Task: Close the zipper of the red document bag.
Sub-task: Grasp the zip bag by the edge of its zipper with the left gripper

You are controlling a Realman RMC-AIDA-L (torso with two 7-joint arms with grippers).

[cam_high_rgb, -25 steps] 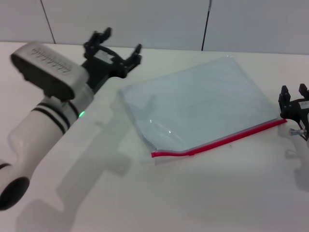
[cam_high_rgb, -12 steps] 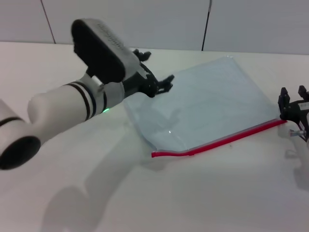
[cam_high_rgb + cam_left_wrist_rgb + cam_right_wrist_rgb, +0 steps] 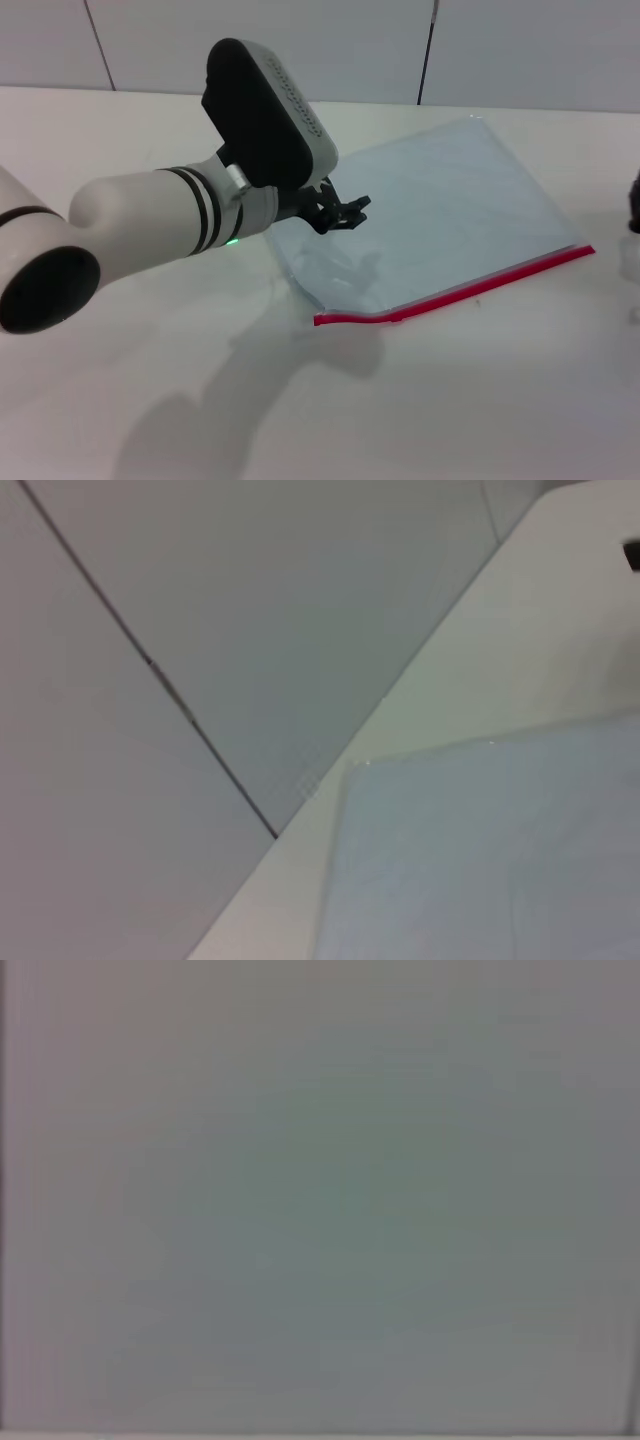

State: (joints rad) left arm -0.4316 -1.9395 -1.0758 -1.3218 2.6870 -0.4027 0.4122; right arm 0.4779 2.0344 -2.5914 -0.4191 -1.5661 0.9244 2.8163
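The red document bag [image 3: 440, 210], a flat translucent pale blue pouch, lies on the white table [image 3: 450, 400] right of centre. Its zipper [image 3: 455, 291] is a thin red strip along the near long edge, bent slightly at its left end. My left gripper [image 3: 343, 213] hovers open over the bag's left part, some way above its surface, with nothing between the fingers. The left wrist view shows the bag's [image 3: 490, 860] far corner against the table. Only a dark sliver of my right gripper [image 3: 636, 205] shows at the right edge, beyond the zipper's right end.
A grey panelled wall [image 3: 300, 40] runs behind the table's far edge. The left arm's white forearm [image 3: 150, 230] stretches across the left half of the table. The right wrist view holds only a plain grey surface.
The left arm swung from just left of the bag over the bag's left part and dropped lower. The right gripper pulled back from the zipper's right end toward the frame edge.
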